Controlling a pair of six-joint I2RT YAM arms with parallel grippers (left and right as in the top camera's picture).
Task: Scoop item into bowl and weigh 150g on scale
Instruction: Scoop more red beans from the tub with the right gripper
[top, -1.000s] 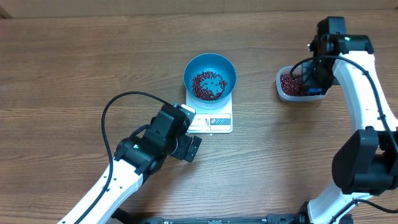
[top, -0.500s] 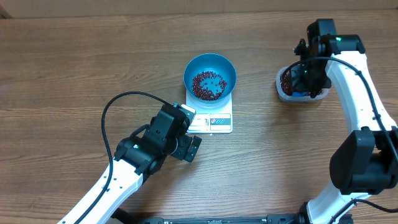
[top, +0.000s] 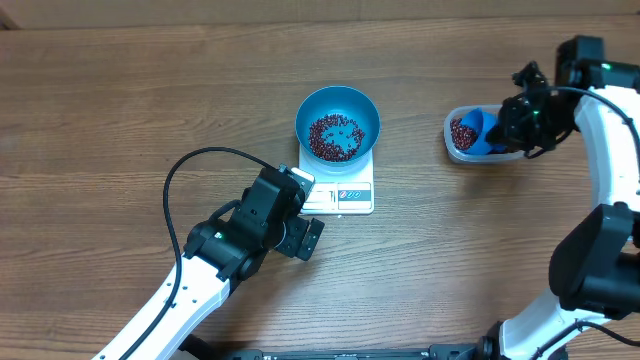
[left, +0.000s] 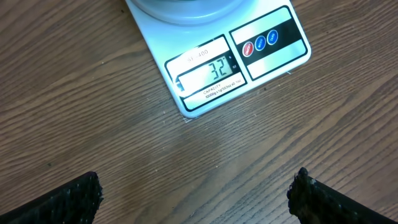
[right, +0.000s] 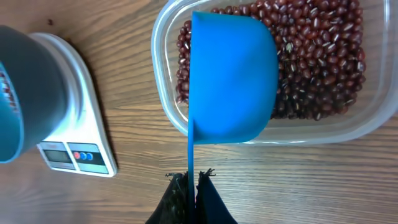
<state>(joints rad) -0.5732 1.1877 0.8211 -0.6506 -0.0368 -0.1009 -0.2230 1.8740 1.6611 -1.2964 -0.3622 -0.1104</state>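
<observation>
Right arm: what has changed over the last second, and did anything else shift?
The right gripper turned in the overhead view, still above the tub, shut on the blue scoop handle; the scoop now shows over the beans. The bowl, scale and open left gripper stayed put.

Wood-grain table (top: 120, 90): white scale (top: 345, 192) at centre, clear tub (top: 455, 150) well apart, right.

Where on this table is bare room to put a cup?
Free: the wide table left of the bowl, the strip between bowl and tub, the stretch right of the scale. Crowded: before the scale, where the left gripper hangs; the tub, under the scoop.
</observation>
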